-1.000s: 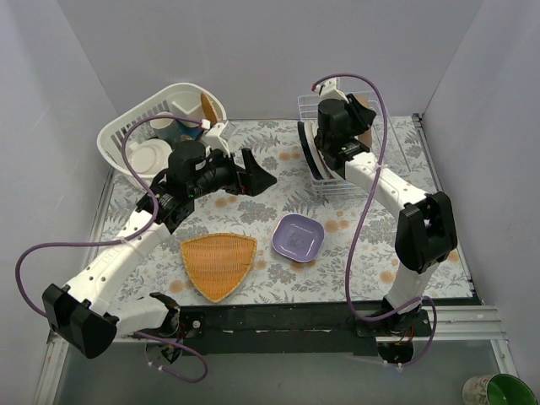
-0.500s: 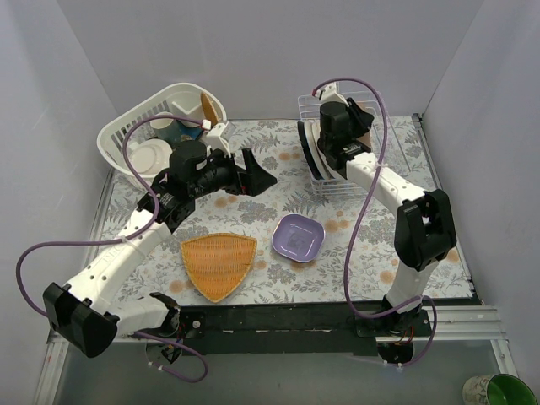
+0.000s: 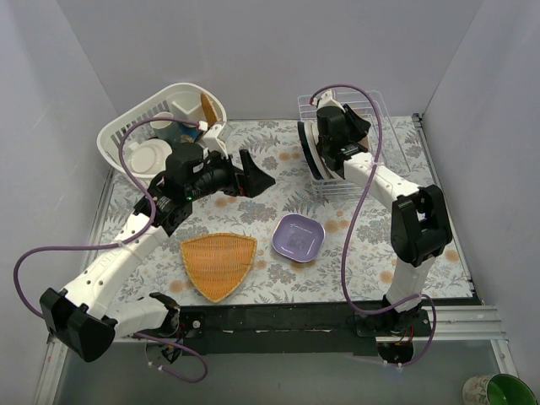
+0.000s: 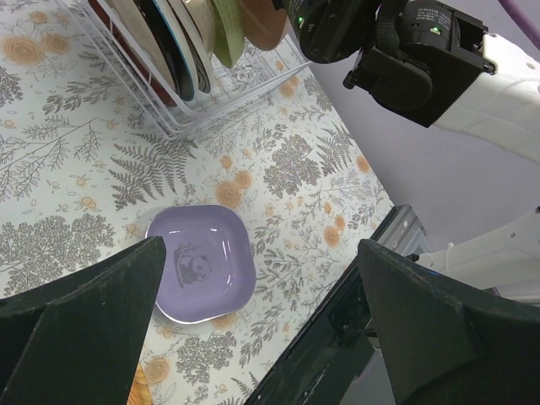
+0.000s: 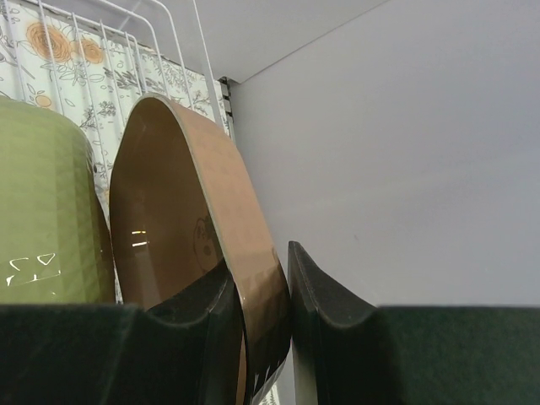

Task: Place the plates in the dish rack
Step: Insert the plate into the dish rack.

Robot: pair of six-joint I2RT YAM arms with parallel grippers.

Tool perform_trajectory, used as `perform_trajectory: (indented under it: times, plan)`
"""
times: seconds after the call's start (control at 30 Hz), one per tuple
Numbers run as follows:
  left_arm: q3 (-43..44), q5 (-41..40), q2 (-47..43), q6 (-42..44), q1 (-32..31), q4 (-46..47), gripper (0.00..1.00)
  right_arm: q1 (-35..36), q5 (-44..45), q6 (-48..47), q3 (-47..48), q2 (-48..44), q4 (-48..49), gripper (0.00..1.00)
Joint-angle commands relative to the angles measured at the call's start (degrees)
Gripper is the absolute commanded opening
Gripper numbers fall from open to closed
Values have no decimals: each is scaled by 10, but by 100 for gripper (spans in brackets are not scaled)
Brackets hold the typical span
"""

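The white wire dish rack point(image 3: 337, 184) stands at the back right and holds several plates on edge point(image 3: 307, 150). It also shows in the left wrist view point(image 4: 202, 108). My right gripper point(image 3: 356, 125) is over the rack's far end. In the right wrist view it point(image 5: 266, 325) is shut on the rim of a brown rounded-square dish point(image 5: 190, 211), which stands upright beside a pale green dish point(image 5: 42, 211). A lilac dish point(image 3: 298, 237) with a panda print lies flat on the table. My left gripper point(image 3: 256, 175) hangs open and empty above the table, with the lilac dish point(image 4: 201, 274) below it.
An orange woven triangular tray point(image 3: 218, 260) lies front centre. A white slotted basket point(image 3: 126, 135) with cups and a plain white plate point(image 3: 152, 156) stands at the back left. Grey walls close in the back and both sides.
My right gripper has moved down a little over the rack with the brown dish. The left arm has barely moved.
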Motion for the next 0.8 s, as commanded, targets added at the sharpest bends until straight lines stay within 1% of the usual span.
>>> perform_trajectory:
  times: [0.0,0.33,0.7,0.73,0.77]
  plan:
    - [-7,-7,-24,0,1,-6,98,2,-9,17,1,-1,0,1]
    - [-19,-10,-38,-3,1,-7,98,2,-14,49,31,41,-49,1]
    - [-25,-16,-43,-3,1,-10,98,0,-26,62,29,66,-52,1]
    - [-25,-15,-44,-3,1,-10,98,-1,-27,64,30,68,-54,4]
    - [-25,-16,-44,-3,1,-10,98,-1,-26,66,31,70,-56,16]
